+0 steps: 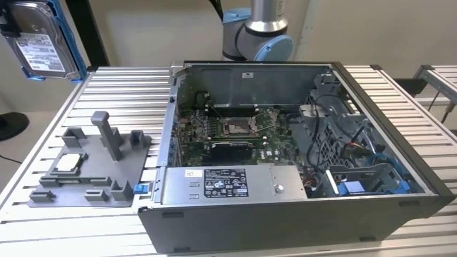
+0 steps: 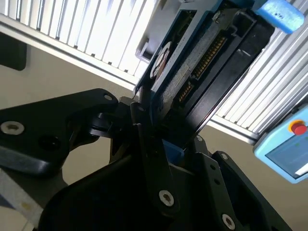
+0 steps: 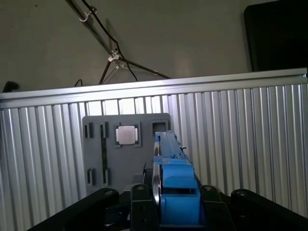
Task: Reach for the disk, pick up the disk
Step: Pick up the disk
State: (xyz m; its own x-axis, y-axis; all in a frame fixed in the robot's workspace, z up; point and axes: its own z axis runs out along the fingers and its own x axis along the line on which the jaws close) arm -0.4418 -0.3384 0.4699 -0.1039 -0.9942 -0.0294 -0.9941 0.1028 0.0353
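The disk (image 1: pixel 44 44) is clear of the worktop (image 1: pixel 50 230), raised in the air well to the exterior view's left of the computer case (image 1: pixel 300 214) and higher than the case's top edge. It stands on edge with its white label facing the exterior camera and its blue bracket running along its sides. In the second wrist view the gripper (image 2: pixel 168 126) has its black jaws clamped on the disk, one on each broad face, with the connector edge facing that view's camera. The first wrist view shows the same grasp edge-on, the blue bracket rising between the jaws. The computer case lies open on the worktop with its board and cabling exposed. The base of the arm (image 1: pixel 257 32) stands behind the case's far wall. Just beside the case, on the exterior view's left, a grey fixture plate (image 1: pixel 107 179) lies flat on the worktop. A small white-silver chip (image 1: pixel 69 162) is seated in one of the plate's pockets, on the part farther from the case. A pale blue handset with a red button (image 2: pixel 285 147) appears beyond the worktop's edge in the second wrist view.
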